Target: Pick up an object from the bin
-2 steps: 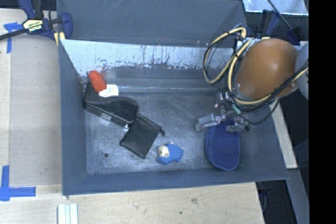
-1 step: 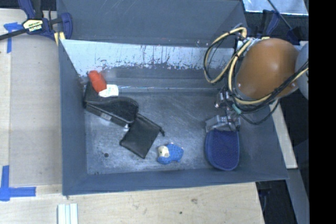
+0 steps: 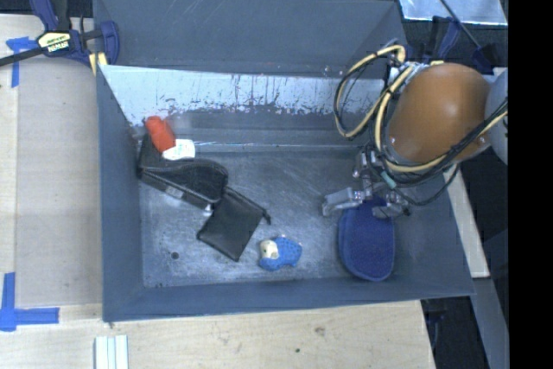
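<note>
- The dark blue oval pad (image 3: 367,248) lay flat at the bin's near right corner, close to the front wall.
- The gripper (image 3: 367,201) hovered just above the pad's far end; I could not tell whether it was wide or narrow, and nothing showed in its grasp.
- A good grasp would probably come straight down across the pad's narrow width, since its soft-looking flat form leaves little to catch.
- The right wall stood near, so the descent likely needed to keep clear of it.
- A small blue and white thing (image 3: 279,252) lay left of the pad, apart from it.
- Farther left lay a black flat piece (image 3: 229,226), a black bulky object (image 3: 186,179), a white scrap (image 3: 180,151) and an orange cylinder (image 3: 159,132).
- No brand, label or writing could be read on anything in the bin (image 3: 259,294).
</note>
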`<state>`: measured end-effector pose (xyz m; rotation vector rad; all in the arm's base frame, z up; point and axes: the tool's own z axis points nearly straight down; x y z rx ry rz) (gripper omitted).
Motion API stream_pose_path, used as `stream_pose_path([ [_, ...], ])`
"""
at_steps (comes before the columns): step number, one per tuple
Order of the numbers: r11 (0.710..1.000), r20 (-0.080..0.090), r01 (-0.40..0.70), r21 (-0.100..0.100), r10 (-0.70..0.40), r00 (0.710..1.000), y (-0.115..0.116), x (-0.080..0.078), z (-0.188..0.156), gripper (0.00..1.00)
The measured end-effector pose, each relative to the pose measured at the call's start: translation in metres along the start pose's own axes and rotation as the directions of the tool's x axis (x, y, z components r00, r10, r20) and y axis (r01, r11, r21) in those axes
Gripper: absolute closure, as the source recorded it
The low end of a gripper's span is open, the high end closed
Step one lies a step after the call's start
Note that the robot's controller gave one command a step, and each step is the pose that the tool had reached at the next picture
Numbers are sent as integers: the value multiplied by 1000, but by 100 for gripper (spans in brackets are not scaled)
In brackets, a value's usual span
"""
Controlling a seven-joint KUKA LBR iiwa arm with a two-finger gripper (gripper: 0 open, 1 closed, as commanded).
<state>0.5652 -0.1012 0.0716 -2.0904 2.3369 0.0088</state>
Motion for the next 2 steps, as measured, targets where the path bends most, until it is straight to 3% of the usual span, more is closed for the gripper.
stream_pose_path([
  [1, 1000, -3, 0, 1, 0, 1000, 0, 1, 0, 100],
  [2, 1000, 0, 1, -1, -1, 1000, 0, 0, 0, 0],
])
